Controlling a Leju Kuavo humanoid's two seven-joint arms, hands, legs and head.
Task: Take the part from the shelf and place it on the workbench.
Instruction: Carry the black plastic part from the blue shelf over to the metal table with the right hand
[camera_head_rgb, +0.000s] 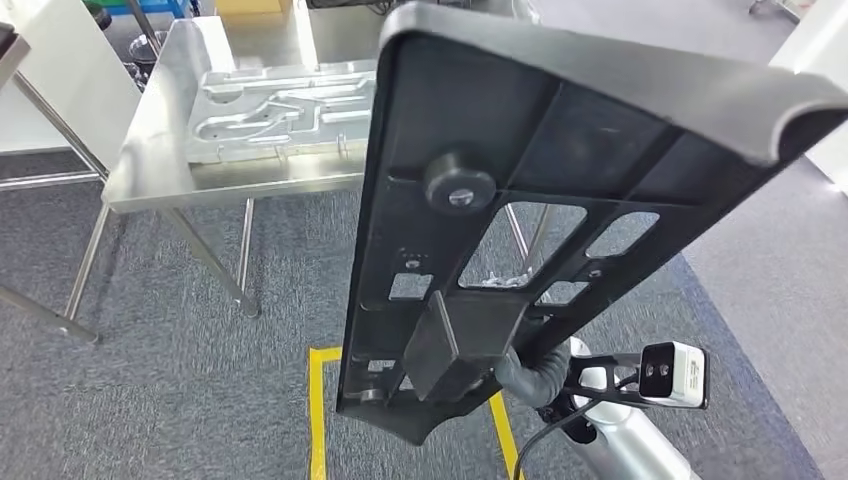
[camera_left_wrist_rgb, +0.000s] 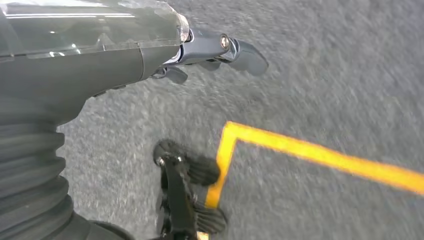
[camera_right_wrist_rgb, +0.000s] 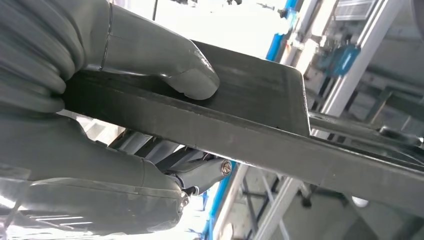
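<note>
The long black part (camera_head_rgb: 560, 170) is up in the air, tilted, in front of the steel table (camera_head_rgb: 160, 150) and not touching it. The right hand (camera_head_rgb: 530, 372) grips its lower end, the thumb (camera_right_wrist_rgb: 185, 75) pressed on one face. On the table lies a silver machined plate (camera_head_rgb: 285, 110). The left hand (camera_left_wrist_rgb: 210, 52) hangs over grey carpet (camera_left_wrist_rgb: 340, 75) with yellow tape (camera_left_wrist_rgb: 320, 155), fingers apart and holding nothing.

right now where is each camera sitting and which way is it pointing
Head view: high on the body, looking down at the black part, metal workbench and right hand.
Left wrist view: behind the open left hand, facing carpet and yellow tape.
Right wrist view: behind the right hand gripping the part.
Head and right wrist views share part and hand.
</note>
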